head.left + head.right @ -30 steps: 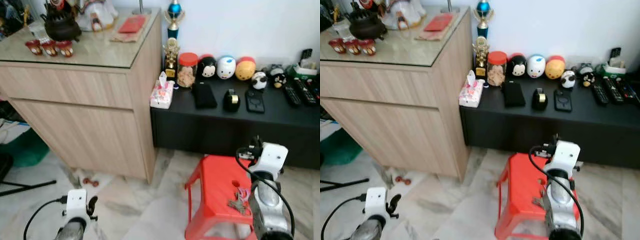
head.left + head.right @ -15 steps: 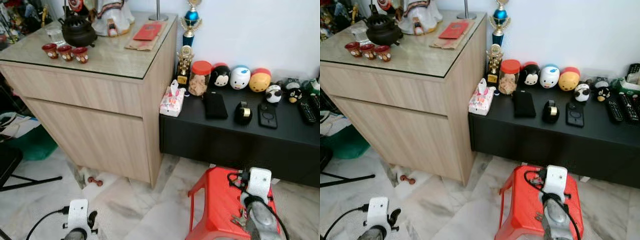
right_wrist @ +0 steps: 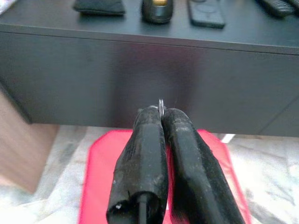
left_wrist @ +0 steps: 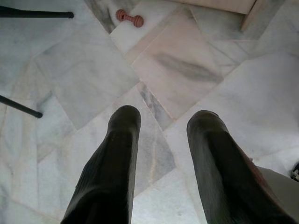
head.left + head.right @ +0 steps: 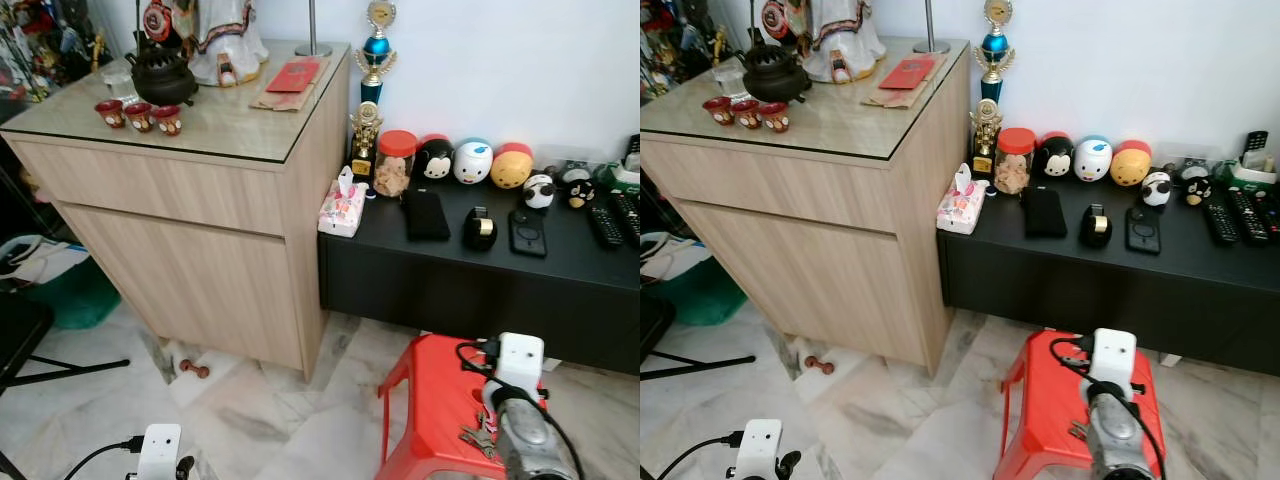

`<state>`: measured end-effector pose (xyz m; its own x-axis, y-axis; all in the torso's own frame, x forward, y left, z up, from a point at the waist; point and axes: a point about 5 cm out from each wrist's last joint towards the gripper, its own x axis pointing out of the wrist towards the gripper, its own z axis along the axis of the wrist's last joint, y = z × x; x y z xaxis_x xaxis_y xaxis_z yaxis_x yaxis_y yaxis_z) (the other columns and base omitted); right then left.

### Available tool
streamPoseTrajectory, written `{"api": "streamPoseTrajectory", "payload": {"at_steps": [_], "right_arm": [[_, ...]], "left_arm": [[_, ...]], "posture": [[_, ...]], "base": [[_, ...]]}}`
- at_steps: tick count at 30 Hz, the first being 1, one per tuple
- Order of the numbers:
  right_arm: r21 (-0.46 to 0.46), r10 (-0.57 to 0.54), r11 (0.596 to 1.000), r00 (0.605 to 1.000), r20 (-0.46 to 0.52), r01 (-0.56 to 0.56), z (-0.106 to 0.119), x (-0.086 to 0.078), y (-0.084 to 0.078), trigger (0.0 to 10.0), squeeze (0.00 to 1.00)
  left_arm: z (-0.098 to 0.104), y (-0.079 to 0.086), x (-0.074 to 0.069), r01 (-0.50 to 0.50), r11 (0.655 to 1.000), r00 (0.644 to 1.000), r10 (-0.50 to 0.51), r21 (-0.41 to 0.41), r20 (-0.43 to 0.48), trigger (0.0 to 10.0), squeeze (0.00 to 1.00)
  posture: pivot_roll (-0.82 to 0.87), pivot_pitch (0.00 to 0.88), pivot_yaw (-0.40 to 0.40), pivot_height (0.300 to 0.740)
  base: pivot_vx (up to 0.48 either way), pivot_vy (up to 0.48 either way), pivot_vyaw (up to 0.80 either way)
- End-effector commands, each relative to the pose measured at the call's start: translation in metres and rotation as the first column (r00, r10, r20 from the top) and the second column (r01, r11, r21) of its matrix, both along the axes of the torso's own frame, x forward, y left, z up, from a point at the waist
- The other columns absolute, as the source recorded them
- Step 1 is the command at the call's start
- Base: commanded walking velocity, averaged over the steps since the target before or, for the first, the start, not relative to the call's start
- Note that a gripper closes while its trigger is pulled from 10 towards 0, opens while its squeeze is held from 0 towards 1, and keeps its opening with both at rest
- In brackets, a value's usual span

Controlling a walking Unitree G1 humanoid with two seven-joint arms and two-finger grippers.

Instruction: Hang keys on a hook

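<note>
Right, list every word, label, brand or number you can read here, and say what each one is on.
None can be read.
Red packet on the wooden cabinet: gold marks, too blurred.
Tissue pack on the black console: print too small.
Trophy: round face on top, nothing legible.
Remotes: buttons too small.
Right tool, shut on the keys over the red stool: no marking.

Keys [image 5: 478, 437] half hidden behind right arm; right hand [image 3: 160, 114] hides all but their ring.
</note>
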<state>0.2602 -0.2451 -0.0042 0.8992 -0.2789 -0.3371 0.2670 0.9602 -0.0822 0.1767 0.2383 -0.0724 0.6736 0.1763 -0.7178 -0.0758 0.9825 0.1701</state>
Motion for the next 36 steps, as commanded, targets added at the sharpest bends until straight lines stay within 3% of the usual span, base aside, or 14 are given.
{"api": "streamPoseTrajectory", "payload": {"at_steps": [1,4,9,22,24,29,36], "right_arm": [[0.009,-0.028,1.0,1.0,-0.011,0.028,-0.003,-0.005,-0.005,10.0,0.0],[0.031,-0.052,0.998,0.998,-0.048,0.053,-0.009,-0.01,-0.008,10.0,0.0],[0.042,0.015,0.999,0.991,-0.134,-0.01,-0.02,-0.017,-0.001,10.0,0.0],[0.091,0.01,0.996,0.947,-0.32,0.02,-0.046,-0.041,0.007,10.0,0.0],[0.116,0.025,0.993,0.927,-0.375,0.021,-0.056,-0.053,0.016,10.0,0.0],[0.124,0.033,0.992,0.913,-0.407,0.02,-0.062,-0.06,0.02,10.0,0.0],[0.11,0.069,0.994,0.852,-0.519,-0.013,-0.078,-0.088,0.024,10.0,0.0]], "left_arm": [[-0.005,-0.005,-0.006,0.026,1.0,0.999,-0.026,0.002,-0.036,10.0,0.0],[-0.008,-0.01,-0.011,0.043,0.999,0.998,-0.043,-0.006,-0.05,10.0,0.0],[-0.01,-0.008,-0.015,0.01,1.0,0.998,-0.011,-0.013,-0.061,10.0,0.0],[-0.01,-0.005,-0.016,0.019,1.0,0.995,-0.02,-0.014,-0.094,10.0,0.0],[-0.01,-0.003,-0.016,0.019,1.0,0.995,-0.02,-0.009,-0.102,10.0,0.0],[-0.011,-0.001,-0.018,0.015,1.0,0.994,-0.016,-0.007,-0.111,10.0,0.0],[-0.014,0.001,-0.027,-0.005,1.0,0.99,0.004,-0.007,-0.144,10.0,0.0]], "posture": [[-0.11,0.0,0.028,0.74],[-0.1,0.0,0.011,0.74],[-0.08,0.0,-0.017,0.74],[-0.12,0.0,0.017,0.74],[-0.12,0.0,0.025,0.74],[-0.12,0.0,0.024,0.74],[-0.12,0.0,0.013,0.74]], "base": [[0.0,0.0,0.0],[0.0,0.0,0.0],[0.0,0.0,0.0],[-0.16,0.0,0.0],[-0.276,0.0,0.0],[-0.277,0.0,0.0],[-0.282,0.0,0.0]]}}
